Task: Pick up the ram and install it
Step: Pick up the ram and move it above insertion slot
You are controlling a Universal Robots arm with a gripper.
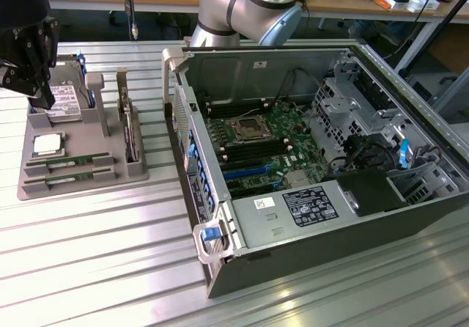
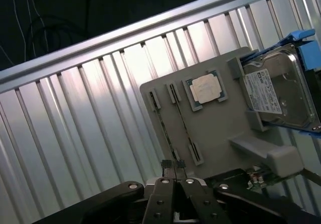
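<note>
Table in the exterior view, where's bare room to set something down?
Widest bare table lies in the exterior view's lower left, bordered by the grey tray and the computer case. The strip between them is narrow. The tray is crowded, gripper above it.

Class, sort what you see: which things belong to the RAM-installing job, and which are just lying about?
Job: ram sticks, motherboard, computer case.
Lying about: processor chip, hard drive, card with bracket.

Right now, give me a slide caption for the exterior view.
Hand above grey tray holding two ram sticks, beside open computer case.
</note>
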